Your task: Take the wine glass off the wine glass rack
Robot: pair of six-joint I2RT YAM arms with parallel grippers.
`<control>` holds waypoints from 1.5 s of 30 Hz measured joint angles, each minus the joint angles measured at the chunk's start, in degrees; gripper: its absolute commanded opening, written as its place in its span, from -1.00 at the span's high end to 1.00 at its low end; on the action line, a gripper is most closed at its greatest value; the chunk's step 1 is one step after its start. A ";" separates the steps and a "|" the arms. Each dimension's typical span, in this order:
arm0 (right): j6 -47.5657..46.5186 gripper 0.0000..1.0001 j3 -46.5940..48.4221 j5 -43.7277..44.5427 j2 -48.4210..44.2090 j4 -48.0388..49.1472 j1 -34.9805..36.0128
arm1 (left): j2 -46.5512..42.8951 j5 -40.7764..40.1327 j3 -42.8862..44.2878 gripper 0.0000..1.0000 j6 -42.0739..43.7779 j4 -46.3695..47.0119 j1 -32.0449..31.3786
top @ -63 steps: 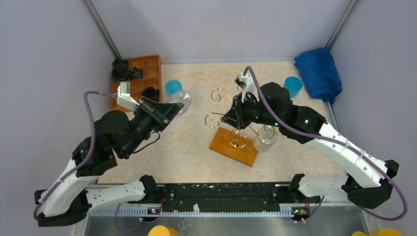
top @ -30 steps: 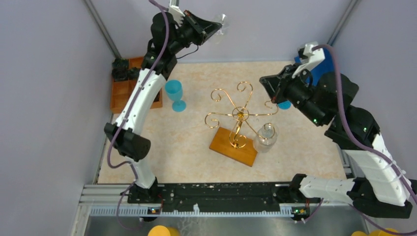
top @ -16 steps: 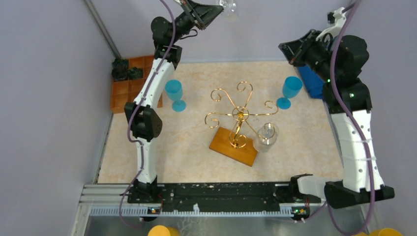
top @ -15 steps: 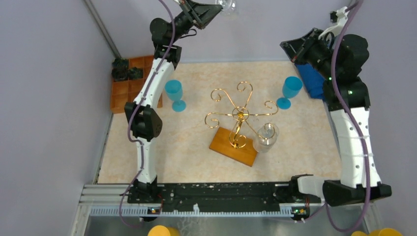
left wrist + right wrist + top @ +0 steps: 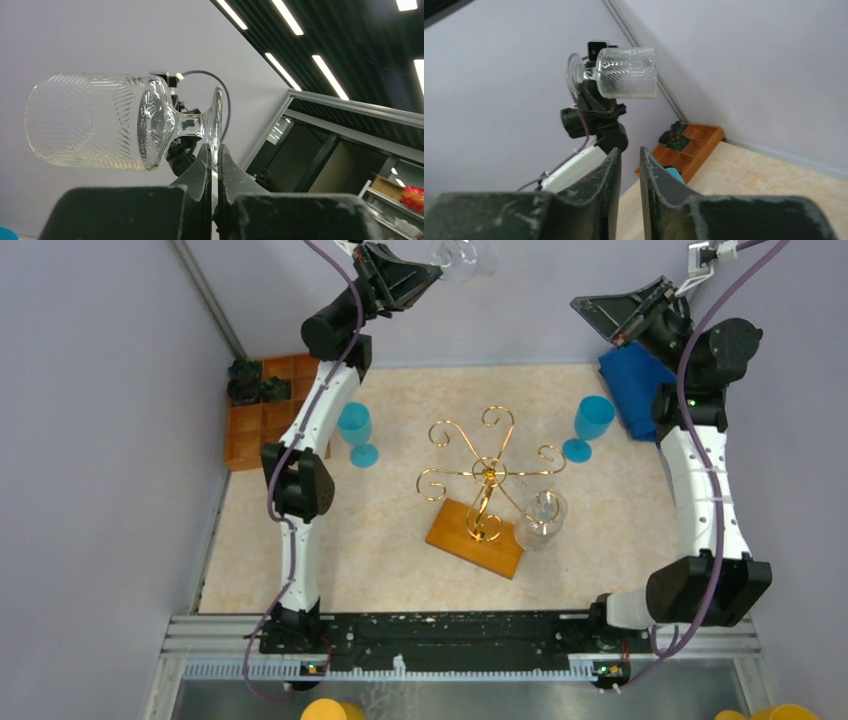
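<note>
My left claw [image 5: 212,155] is pinching the wine glass [image 5: 95,122] by the thin edge of its foot. The glass lies on its side, bowl pointing away from my wrist, high in the air near the back wall and well apart from the wine glass rack [image 5: 487,472]. So I judge the main part of the job done for this glass: it is off the gold arms and clear of them.

My right claw [image 5: 629,155] is also raised, over the far right corner. Its fingers are only narrowly parted and hold nothing. From there it looks across at the lifted glass.

The rack stands on its wooden base in the middle of the bench [image 5: 380,530], and a second clear glass [image 5: 541,520] hangs from the arm on its near right side. Whether that one is also mine to remove, the task does not say.

What is left, as I see it, is to bring the held glass down and stand it on a bare patch of bench, away from the rack. My grip is on the foot's rim alone, so the glass could swing or slip on the way.
</note>
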 measured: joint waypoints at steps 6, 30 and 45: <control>12.35 0.00 -1.53 -5.29 6.38 17.20 -1.49 | 2.05 1.33 -0.02 1.00 -4.70 4.61 -1.60; 38.58 -0.13 4.02 -12.46 21.79 48.28 1.53 | 2.05 4.07 -0.13 1.00 -8.17 8.37 -8.09; 58.66 -0.09 14.43 -10.27 30.71 63.71 3.19 | 3.50 2.60 -0.35 1.00 -9.44 11.06 -8.17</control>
